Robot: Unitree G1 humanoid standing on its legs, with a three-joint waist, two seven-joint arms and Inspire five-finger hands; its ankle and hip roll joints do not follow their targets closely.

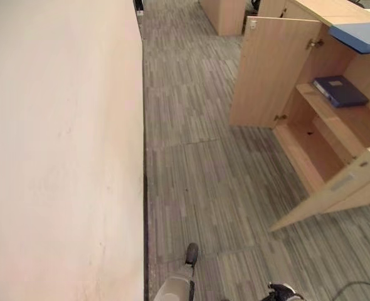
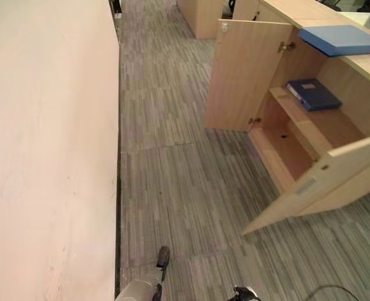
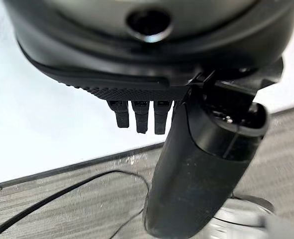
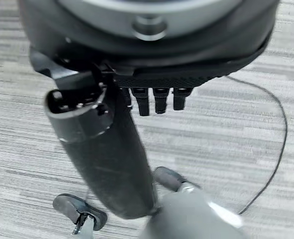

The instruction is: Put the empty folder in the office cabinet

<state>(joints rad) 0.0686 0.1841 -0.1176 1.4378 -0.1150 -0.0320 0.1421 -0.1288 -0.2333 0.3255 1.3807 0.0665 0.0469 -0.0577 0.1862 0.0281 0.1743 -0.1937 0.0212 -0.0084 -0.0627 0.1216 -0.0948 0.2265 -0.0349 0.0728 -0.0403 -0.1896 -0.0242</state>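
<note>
Grey striped carpet (image 1: 197,188) beside a pale wall (image 1: 59,157), with the office cabinet (image 2: 298,125) standing open at the right.
Both cabinet doors (image 2: 241,75) are swung wide; a dark blue folder (image 2: 313,94) lies flat on the inner shelf, and a lighter blue folder (image 2: 342,39) lies on the cabinet top. Left hand (image 3: 152,59) hangs near the wall, fingers (image 3: 141,117) straight and relaxed, holding nothing. Right hand (image 4: 152,55) hangs over the carpet, fingers (image 4: 159,102) likewise loose and empty.

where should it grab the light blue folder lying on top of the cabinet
Probably by the long edge of the light blue folder that overhangs the cabinet top, coming from the open-door side. It lies flat, so only that edge looks free for fingers to pinch.
</note>
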